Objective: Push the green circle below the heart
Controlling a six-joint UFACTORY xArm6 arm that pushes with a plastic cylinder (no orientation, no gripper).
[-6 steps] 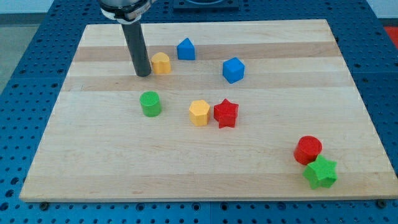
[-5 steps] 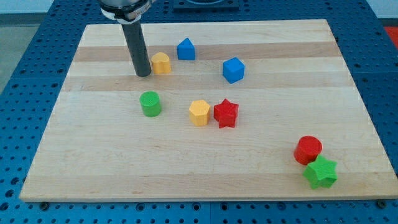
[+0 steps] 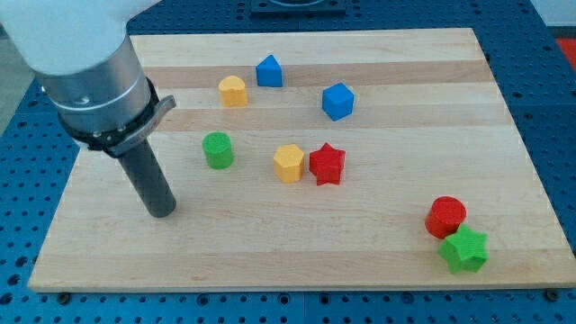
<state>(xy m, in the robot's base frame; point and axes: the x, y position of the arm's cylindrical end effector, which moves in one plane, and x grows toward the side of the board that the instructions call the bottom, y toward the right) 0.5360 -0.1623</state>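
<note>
my tip (image 3: pixel 162 212) has swung from beside the yellow heart (image 3: pixel 233 91) down to the view's lower left of the green circle (image 3: pixel 217 149), apart from it; there are no jaws on the rod. the green circle sits below the yellow heart, with the yellow pentagon (image 3: pixel 288 163) and red star (image 3: pixel 327 164) off to its right.

Bare tabletop (image 3: pixel 270 243) between my tip (image 3: pixel 162 214) and the green circle (image 3: pixel 217 149), up and to the view's right. Open wood from there up to the yellow heart (image 3: pixel 233 91). Just right of the circle: yellow pentagon (image 3: pixel 288 163) touching red star (image 3: pixel 327 164), narrowing passage there.
</note>
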